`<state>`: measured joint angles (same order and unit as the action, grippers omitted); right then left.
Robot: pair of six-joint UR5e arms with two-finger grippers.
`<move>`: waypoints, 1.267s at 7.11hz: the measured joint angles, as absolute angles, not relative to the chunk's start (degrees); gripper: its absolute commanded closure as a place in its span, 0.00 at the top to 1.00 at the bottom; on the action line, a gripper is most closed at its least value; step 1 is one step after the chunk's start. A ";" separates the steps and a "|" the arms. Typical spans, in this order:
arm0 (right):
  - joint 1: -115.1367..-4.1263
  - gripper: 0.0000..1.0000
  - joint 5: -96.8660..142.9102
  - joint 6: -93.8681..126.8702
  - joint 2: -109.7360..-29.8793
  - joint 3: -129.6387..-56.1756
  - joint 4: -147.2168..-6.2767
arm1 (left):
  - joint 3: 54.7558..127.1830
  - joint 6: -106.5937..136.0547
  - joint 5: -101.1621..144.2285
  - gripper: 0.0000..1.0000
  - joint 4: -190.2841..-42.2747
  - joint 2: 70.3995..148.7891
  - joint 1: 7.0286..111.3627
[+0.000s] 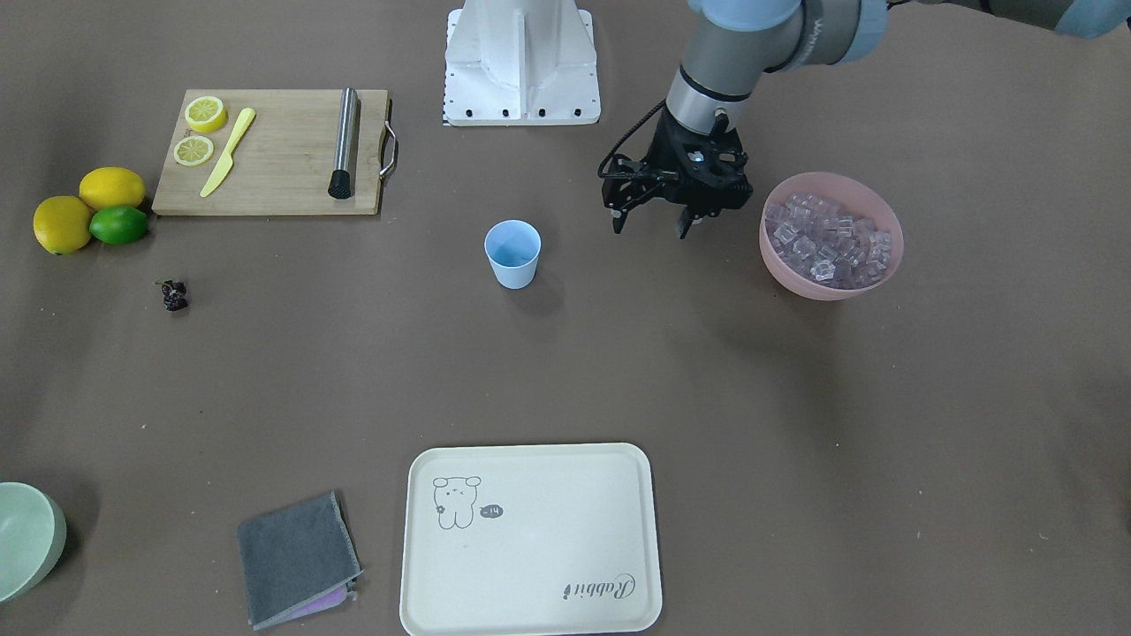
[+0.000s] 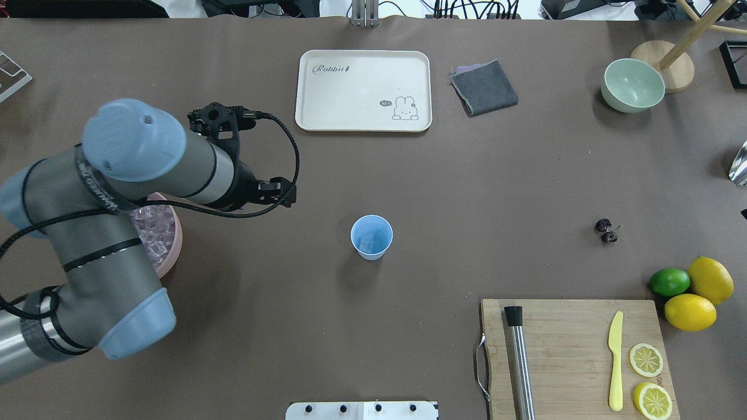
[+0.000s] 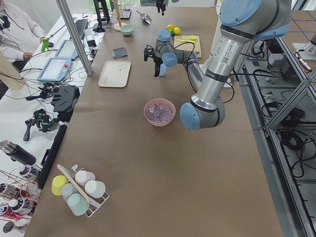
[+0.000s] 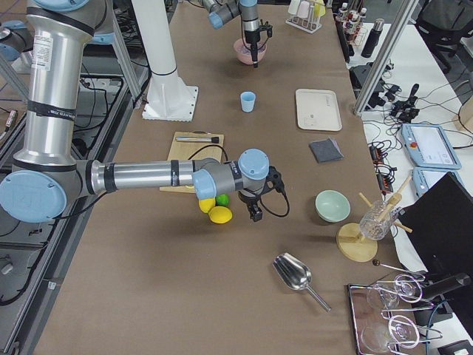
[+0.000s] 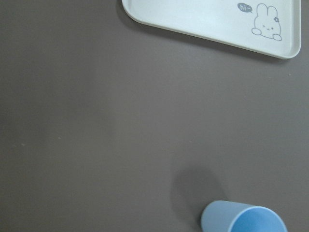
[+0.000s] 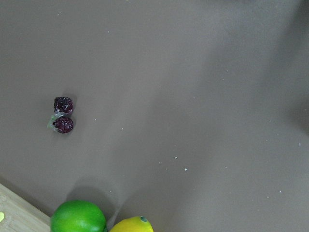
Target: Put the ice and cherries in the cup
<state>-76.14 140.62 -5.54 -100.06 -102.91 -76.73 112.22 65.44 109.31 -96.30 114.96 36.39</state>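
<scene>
The light blue cup (image 1: 512, 254) stands upright mid-table; it also shows in the overhead view (image 2: 371, 236) and the left wrist view (image 5: 244, 221). A faint clear cube seems to lie inside it. The ice (image 1: 826, 238) fills a pink bowl (image 1: 795, 284). My left gripper (image 1: 652, 226) hangs open and empty above the table, between the cup and the pink bowl. The cherries (image 1: 174, 295) lie on the table, also in the right wrist view (image 6: 63, 115). My right gripper (image 4: 256, 214) hovers near the lemons; it is open.
A wooden cutting board (image 1: 274, 168) holds lemon slices, a yellow knife and a metal muddler. Two lemons and a lime (image 1: 117, 224) sit beside it. A cream tray (image 1: 530, 539), a grey cloth (image 1: 296, 556) and a pale green bowl (image 1: 26, 534) lie on the operators' side.
</scene>
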 measured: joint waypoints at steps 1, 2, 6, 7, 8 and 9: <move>-76.12 1.00 140.62 -5.54 -100.09 -102.92 -76.71 | 113.66 58.23 112.46 0.89 -96.42 110.11 39.92; -76.12 1.00 140.61 -5.54 -100.10 -102.92 -76.69 | 114.60 51.24 114.89 0.89 -96.59 105.43 43.48; -76.11 1.00 140.61 -5.46 -100.03 -102.98 -76.70 | 112.06 38.50 118.79 0.88 -96.79 100.19 48.37; -76.11 1.00 140.62 -5.43 -100.02 -102.99 -76.72 | 111.13 38.02 118.81 0.88 -96.95 100.10 48.36; -76.11 1.00 140.62 -5.39 -100.02 -103.00 -76.73 | 110.57 37.97 118.92 0.88 -97.27 99.97 48.31; -76.11 1.00 140.62 -5.37 -100.03 -103.00 -76.73 | 110.25 38.17 119.14 0.88 -97.55 99.79 48.23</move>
